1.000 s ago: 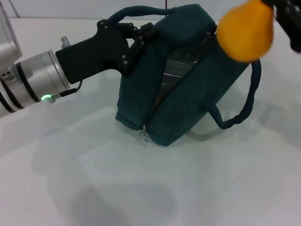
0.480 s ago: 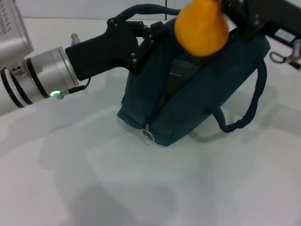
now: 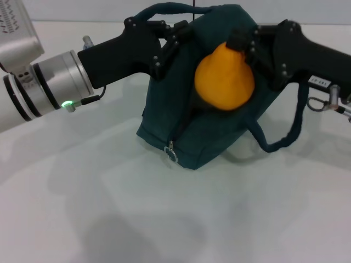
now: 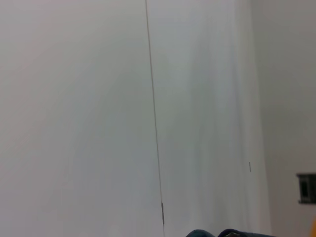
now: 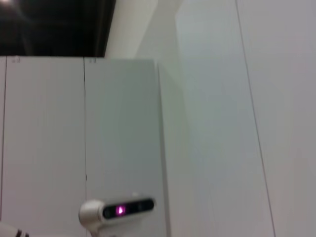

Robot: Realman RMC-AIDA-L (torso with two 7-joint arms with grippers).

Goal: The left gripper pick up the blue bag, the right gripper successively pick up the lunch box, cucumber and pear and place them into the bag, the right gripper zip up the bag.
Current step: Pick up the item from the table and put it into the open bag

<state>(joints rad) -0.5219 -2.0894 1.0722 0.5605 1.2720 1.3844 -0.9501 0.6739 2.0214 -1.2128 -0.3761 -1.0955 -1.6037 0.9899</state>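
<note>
The blue bag [image 3: 219, 134] stands on the white table in the head view, its zipper open and the ring pull [image 3: 171, 154] hanging at the near end. My left gripper [image 3: 169, 34], with the green light on its wrist, is shut on the edge of the bag's opening at the upper left, below the handle. My right gripper [image 3: 243, 44] reaches in from the right, shut on the narrow top of the yellow-orange pear [image 3: 224, 83]. The pear hangs right over the bag's open mouth and covers it. Lunch box and cucumber are hidden from view.
The bag's other handle [image 3: 285, 137] droops onto the table at the right. The white table [image 3: 164, 219] spreads in front of the bag. The wrist views show only pale walls, a sliver of the bag [image 4: 222, 233] and a white device with a pink light [image 5: 118, 211].
The right gripper has carried the pear from the upper right down and to the left, onto the bag's opening. The left gripper keeps its hold on the bag's edge.
</note>
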